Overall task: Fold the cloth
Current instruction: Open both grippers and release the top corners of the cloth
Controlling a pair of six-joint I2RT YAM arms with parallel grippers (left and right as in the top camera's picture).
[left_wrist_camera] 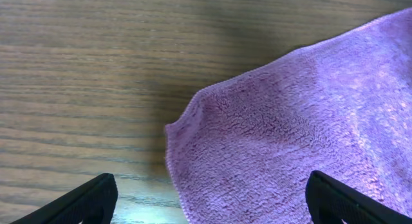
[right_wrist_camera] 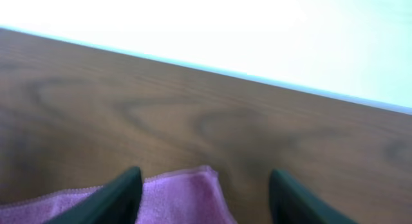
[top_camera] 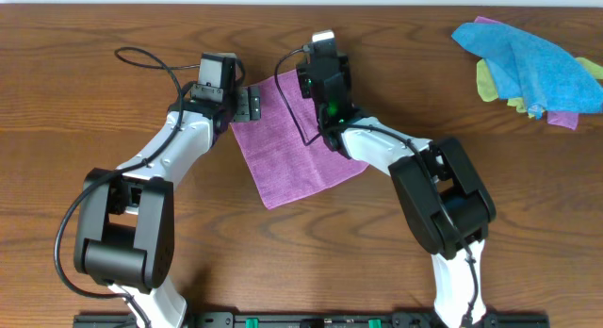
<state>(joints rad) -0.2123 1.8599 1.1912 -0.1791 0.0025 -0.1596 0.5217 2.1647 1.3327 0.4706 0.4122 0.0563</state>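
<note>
The lilac cloth point(top_camera: 294, 141) lies flat on the wooden table, turned like a diamond. My left gripper point(top_camera: 248, 104) is open over the cloth's left corner; in the left wrist view the corner point(left_wrist_camera: 193, 130) lies between the spread black fingertips point(left_wrist_camera: 209, 201). My right gripper point(top_camera: 303, 78) is open over the far corner; in the right wrist view that corner point(right_wrist_camera: 193, 185) sits between the two dark fingers point(right_wrist_camera: 205, 192). Neither gripper holds the cloth.
A pile of other cloths, bright blue point(top_camera: 532, 57) on top with yellow-green and purple edges showing, lies at the far right. The table's far edge point(right_wrist_camera: 257, 79) runs just beyond the right gripper. Black cables loop off both wrists.
</note>
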